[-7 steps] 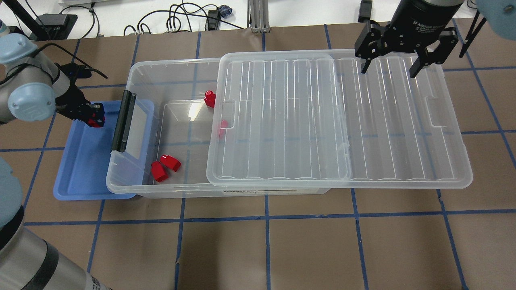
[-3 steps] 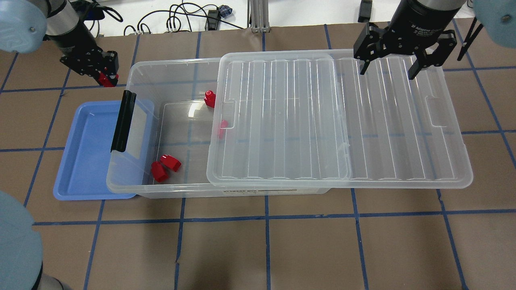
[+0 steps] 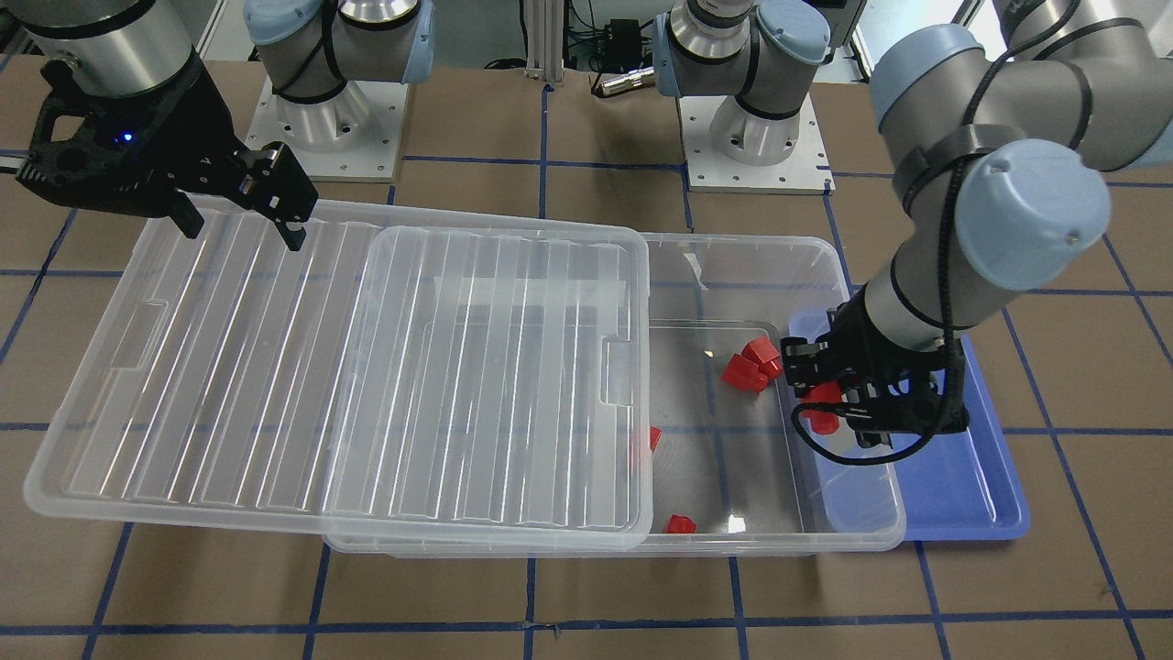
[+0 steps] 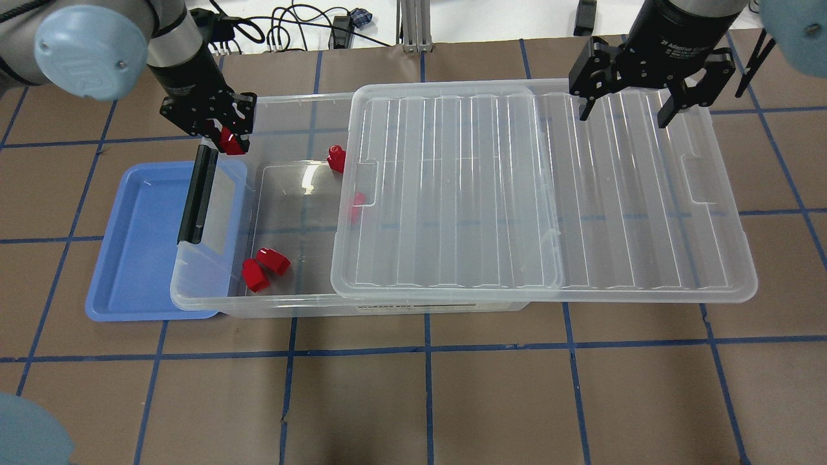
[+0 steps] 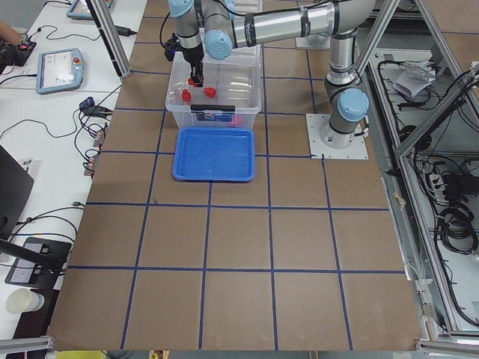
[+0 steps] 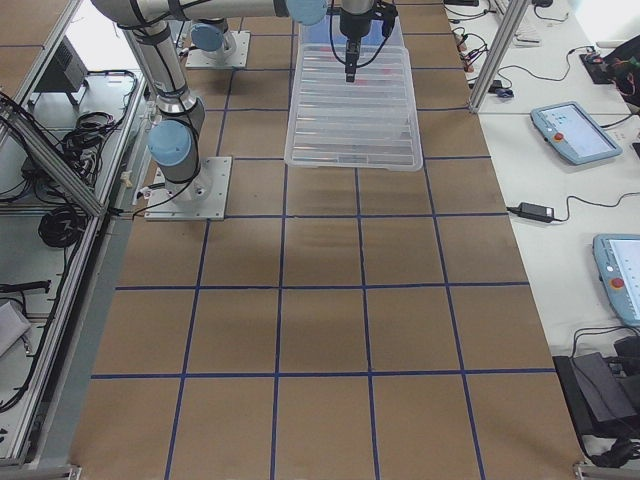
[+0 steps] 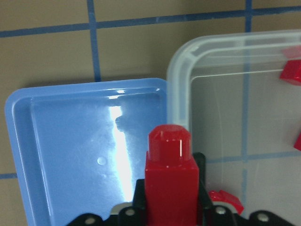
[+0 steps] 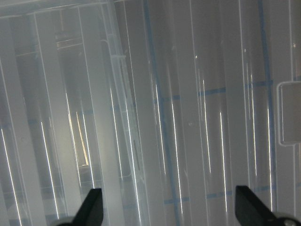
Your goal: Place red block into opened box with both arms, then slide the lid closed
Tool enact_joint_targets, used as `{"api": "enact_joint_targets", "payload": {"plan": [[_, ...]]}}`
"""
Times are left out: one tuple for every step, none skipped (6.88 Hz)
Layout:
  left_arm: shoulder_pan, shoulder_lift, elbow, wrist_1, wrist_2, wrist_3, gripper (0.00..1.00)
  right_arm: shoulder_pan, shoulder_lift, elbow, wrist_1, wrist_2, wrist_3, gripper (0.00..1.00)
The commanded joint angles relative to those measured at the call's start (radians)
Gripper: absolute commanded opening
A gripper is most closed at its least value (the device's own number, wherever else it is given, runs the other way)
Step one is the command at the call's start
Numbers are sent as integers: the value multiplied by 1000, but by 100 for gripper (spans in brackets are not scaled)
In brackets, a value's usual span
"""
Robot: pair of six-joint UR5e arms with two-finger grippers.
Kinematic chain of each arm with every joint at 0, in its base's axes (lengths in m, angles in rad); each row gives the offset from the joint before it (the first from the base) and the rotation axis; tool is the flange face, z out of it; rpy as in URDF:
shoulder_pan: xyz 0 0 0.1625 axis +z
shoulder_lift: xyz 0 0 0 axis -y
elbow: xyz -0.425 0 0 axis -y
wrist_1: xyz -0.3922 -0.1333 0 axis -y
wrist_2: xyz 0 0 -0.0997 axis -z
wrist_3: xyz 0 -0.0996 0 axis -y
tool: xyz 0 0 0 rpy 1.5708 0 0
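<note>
Left arm (image 4: 90,39) came in from the bench's (image 4: 452,400) far-left corner, wrist turned down. The left gripper (image 4: 227,141) pointed at the far-left corner of the box (image 4: 278,102), just by the far end of the black latch bar (image 4: 197,194). Its fingers were clamped tight on the red block (image 7: 170,179), stub end facing down. In the wrist view the block hung over the line btwn the box's short rim and the blue tray (image 4: 142,258), touching neither.

Right arm (image 4: 785,26) stood near-vertical at the far right. The right gripper (image 4: 623,116) pointed straight down over the far long edge of the lid (image 4: 614,213), fingers spread wide w/ nothing btwn them. The tips didn't touch the lid.

Lid lay on the box, slid out rightward past the box's right end, leaving the left part open. Four other red blocks (image 4: 265,265) lay on the box floor: two touching near the near-left corner, one by the far wall, one half under the lid's notched edge.

Writing: "2F Adaptive" in white on the right gripper's body, rest cut off. Label strip (image 4: 387,308) on the box's near wall was too small to read.
</note>
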Motion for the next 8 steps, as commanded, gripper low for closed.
{"api": "enact_joint_targets", "payload": {"plan": [[-20,-5,-145,137,-2,-37,0,0,0,5,-3,5,-1,100],[-23,-12,-205,236,-3,-49,0,0,1,5,-3,9,-1,100],[-37,-20,-232,290,-2,-49,0,0,1,1,0,1,-2,100],[-52,-32,-243,340,0,-49,0,0,1,2,2,-1,-1,100],[-52,-32,-270,367,0,-49,0,-2,3,-2,10,-1,-11,100],[-51,-42,-336,398,1,-51,0,-18,6,-4,10,-2,-16,100],[-49,-43,-396,505,3,-52,1,-37,7,-4,8,-5,-21,100],[-49,-55,-416,566,-2,-52,11,-91,6,-5,11,-4,-63,100]]}}
